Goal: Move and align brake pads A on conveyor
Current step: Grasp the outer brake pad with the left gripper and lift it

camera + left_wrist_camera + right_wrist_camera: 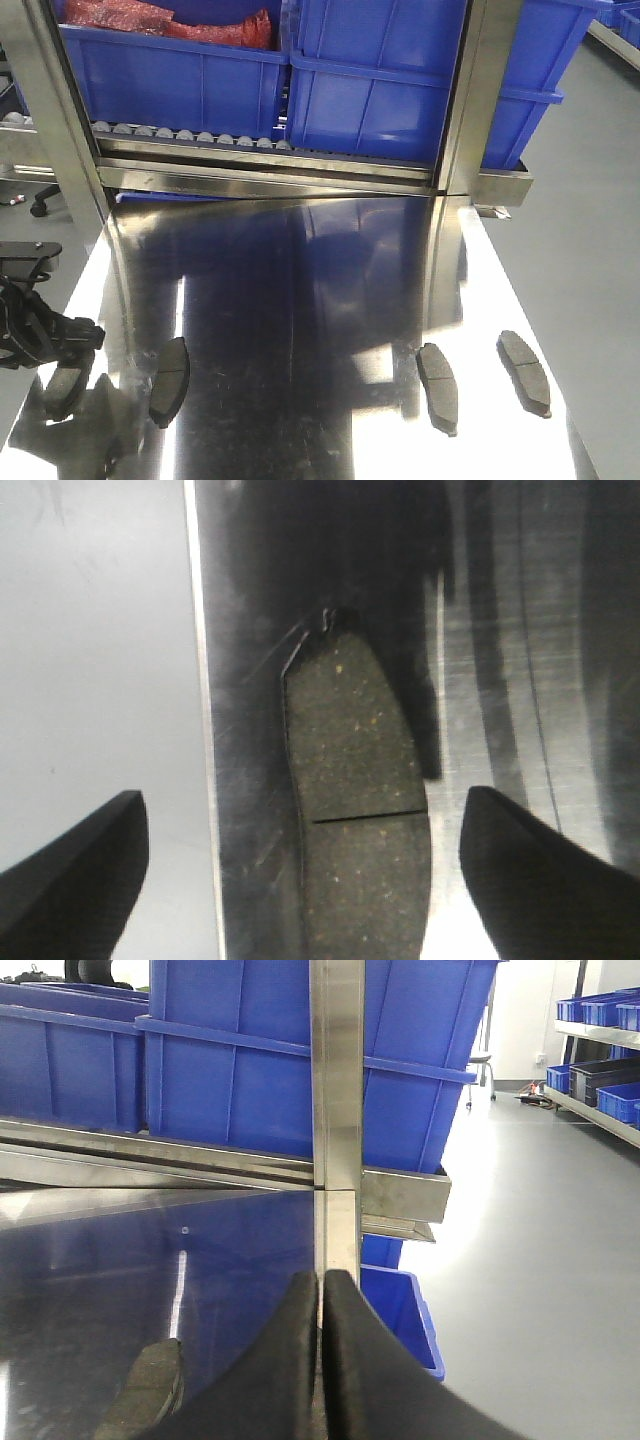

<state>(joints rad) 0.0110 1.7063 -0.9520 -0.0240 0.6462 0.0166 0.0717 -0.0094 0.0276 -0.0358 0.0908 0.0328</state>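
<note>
Table point(300, 290) of polished steel carries all four brake pads A point(360, 770), which lie flat in a loose row across its near part, each with its long axis running near to far. The leftmost pad point(62, 388) lies just beside the left table edge, with the second pad point(170, 380) near it to the right. The third pad point(438, 388) and rightmost pad point(525, 372) lie close together near the right edge, well apart from the left pair.

The left gripper point(302, 798) reaches in from the left side of the table and points straight down over the leftmost pad. Its jaws are spread wide and grip nothing. The left finger point(80, 870) hangs over the grey floor beyond the table edge, and the right finger point(540, 880) is over the steel. The pad, its thin groove point(365, 817) visible, sits between them, clear of both. How high the fingers are above the table cannot be told.

The right gripper point(321, 1282) is pressed fully closed with nothing between its fingers. It is held well above the table, aimed toward the far side at the upright steel post point(335, 1080) of the roller rack point(180, 135). One pad edge point(150, 1390) shows just left of it.

Blue bins point(380, 90) stand on the rack at the far side
</note>
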